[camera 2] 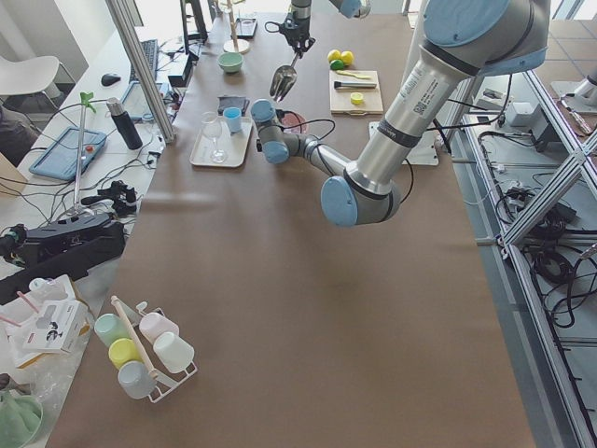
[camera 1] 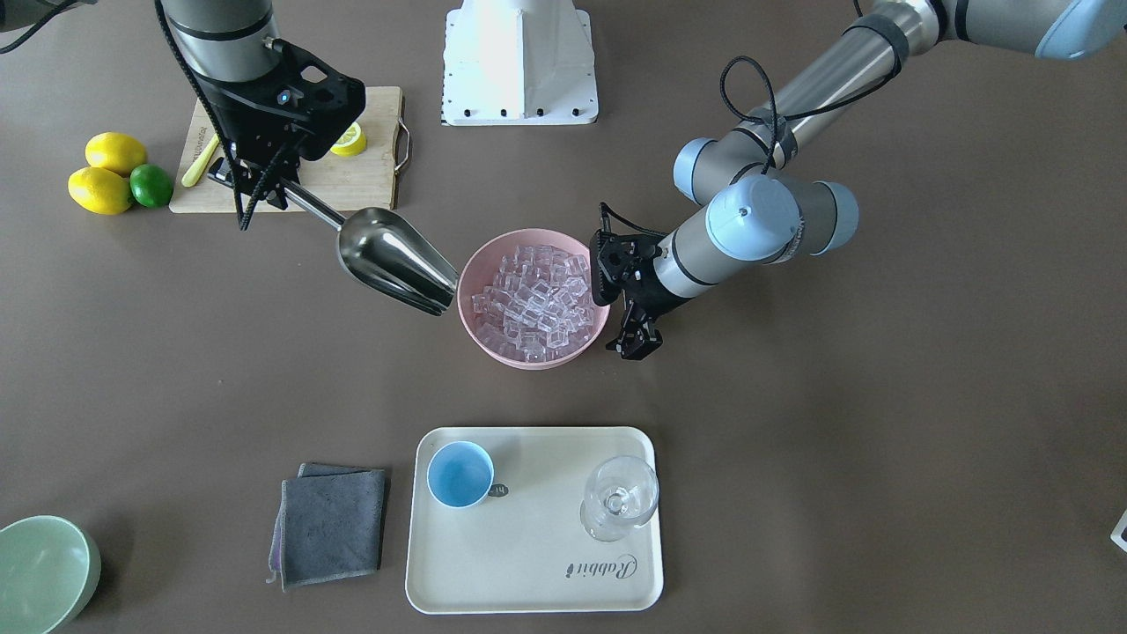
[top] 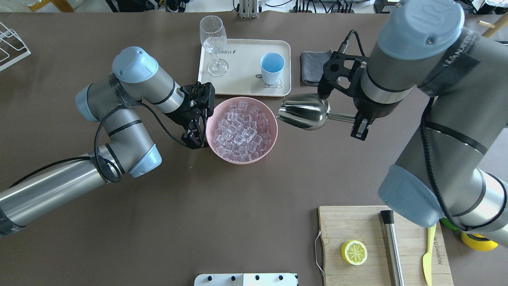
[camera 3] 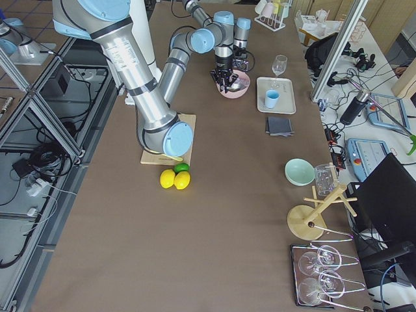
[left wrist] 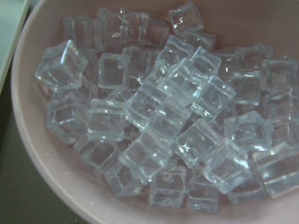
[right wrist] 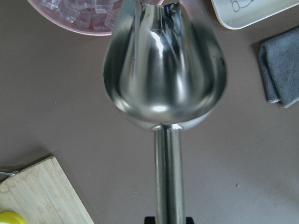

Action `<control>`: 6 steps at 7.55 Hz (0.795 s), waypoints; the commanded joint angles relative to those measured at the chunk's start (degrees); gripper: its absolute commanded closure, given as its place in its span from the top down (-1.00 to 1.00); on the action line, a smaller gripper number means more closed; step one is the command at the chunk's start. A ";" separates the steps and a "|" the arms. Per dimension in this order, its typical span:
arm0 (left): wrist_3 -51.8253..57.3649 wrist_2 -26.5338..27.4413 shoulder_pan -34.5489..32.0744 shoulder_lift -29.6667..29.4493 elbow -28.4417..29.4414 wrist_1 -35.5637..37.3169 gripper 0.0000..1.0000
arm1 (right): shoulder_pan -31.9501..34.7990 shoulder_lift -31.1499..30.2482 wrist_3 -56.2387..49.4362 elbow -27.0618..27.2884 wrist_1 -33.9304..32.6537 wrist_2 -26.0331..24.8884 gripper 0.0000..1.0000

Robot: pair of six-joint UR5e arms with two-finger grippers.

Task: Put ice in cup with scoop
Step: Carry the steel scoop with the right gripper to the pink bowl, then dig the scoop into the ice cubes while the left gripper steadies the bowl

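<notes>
- Ice (camera 1: 533, 299), small clear glassy cubes, is heaped in a round pink bowl (camera 1: 466, 304) at the centre of the front-facing view. The shiny steel scoop (camera 1: 392, 260) is left of the bowl, its mouth just beside the rim. At upper left the right gripper (camera 1: 264, 187) is clamped on the scoop's handle. The left gripper (camera 1: 636, 342) is just beside the bowl's right rim; its jaws are parted. The small light blue cup (camera 1: 460, 474) stands on a cream tray (camera 1: 528, 563) at lower centre, holding no cubes. A clear stemmed glass (camera 1: 619, 500) stands to its right, and a folded grey cloth (camera 1: 333, 526) lies left of the tray.
- Overhead view: the scoop is right of the bowl with its mouth toward the ice and apart from it. The cup stands on the tray above the bowl. At lower right a wooden board (top: 357, 222) bears a lemon half (top: 353, 252).
- Exterior left view: the far arm holds the scoop at top centre; finer detail is too small.
- Exterior right view: the bowl, tray and cup sit at upper centre.
- Left wrist view: the cubes fill the frame inside the bowl.
- Right wrist view: the trough is bare steel and the handle runs to the bottom edge. The bowl's rim is at top left.
</notes>
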 commanded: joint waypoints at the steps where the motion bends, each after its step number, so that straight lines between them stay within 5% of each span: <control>1: -0.55 0.03 0.03 0.07 0.00 -0.58 0.98 | -6.08 13.65 1.17 -11.30 -9.41 -6.37 -1.00; 3: -0.73 0.03 0.03 0.07 0.00 -0.67 0.98 | -8.10 21.68 1.09 -21.15 -13.12 -8.74 -1.00; 6: -2.31 0.03 0.12 0.07 0.00 -1.02 0.98 | -8.64 21.44 -1.10 -22.61 -16.01 -11.03 -1.00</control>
